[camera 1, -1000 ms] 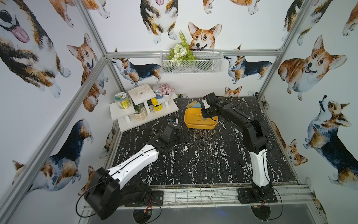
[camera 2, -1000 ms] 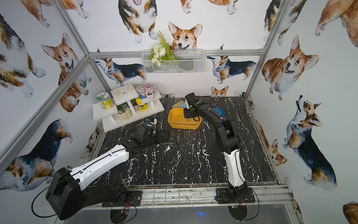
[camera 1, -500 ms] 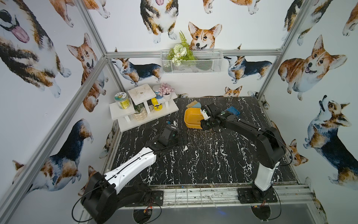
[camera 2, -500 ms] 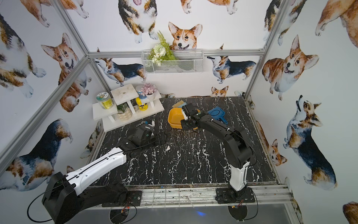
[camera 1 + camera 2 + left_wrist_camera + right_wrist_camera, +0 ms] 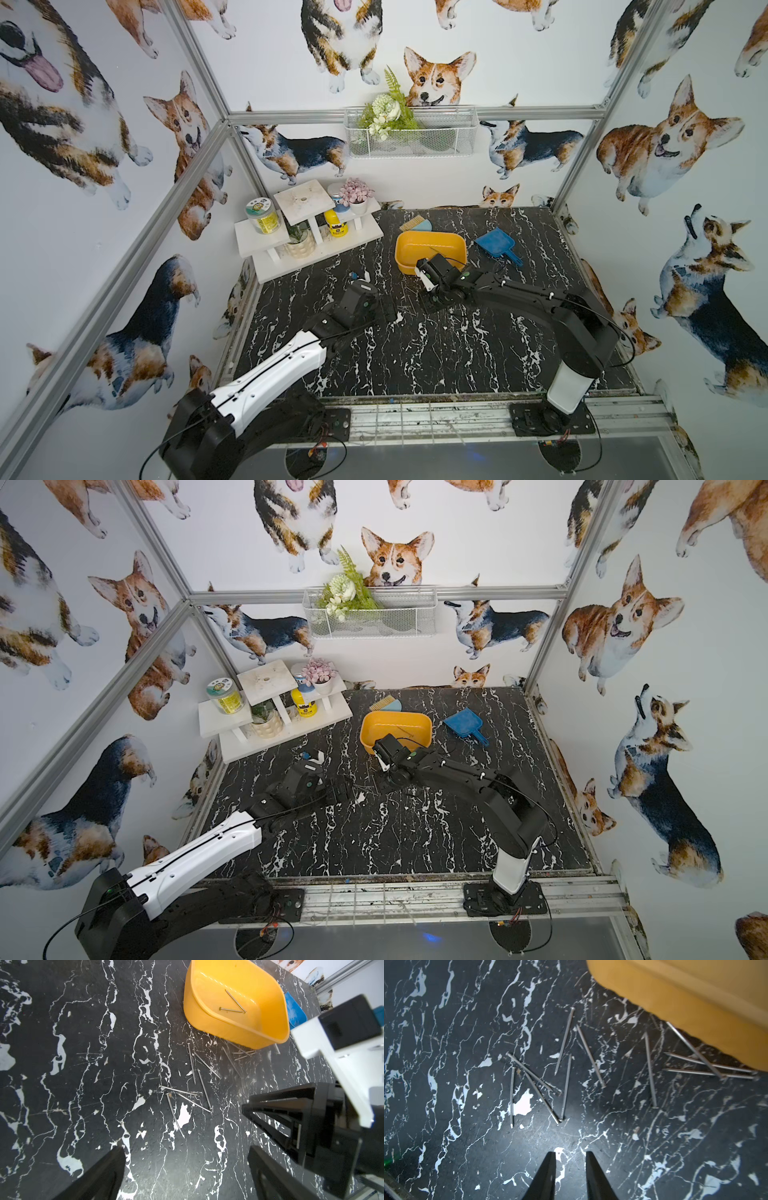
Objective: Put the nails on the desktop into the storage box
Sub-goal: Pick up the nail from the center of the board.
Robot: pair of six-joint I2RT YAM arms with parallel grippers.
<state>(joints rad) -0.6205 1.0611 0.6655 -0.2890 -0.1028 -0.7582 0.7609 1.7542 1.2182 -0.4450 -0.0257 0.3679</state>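
Nails [image 5: 178, 1090]: two lodged in box [image 5: 218, 1024]; about ten left scattered on desk [image 5: 83, 1084] at its six o'clock. Left gripper [image 5: 185, 1150] spread wide, right gripper [image 5: 570, 1153] narrowly parted; nothing held.

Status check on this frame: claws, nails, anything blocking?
Status: left claw open, right claw part open, both empty. Two nails in storage box, about ten on desktop. Three tucked against box wall.

Ahead of the right claw [image 5: 570, 1153], black marble-patterned surface [image 5: 488, 1157] is left open; beyond, passage is barred by a yellow-orange plastic tub [image 5: 695, 1007].
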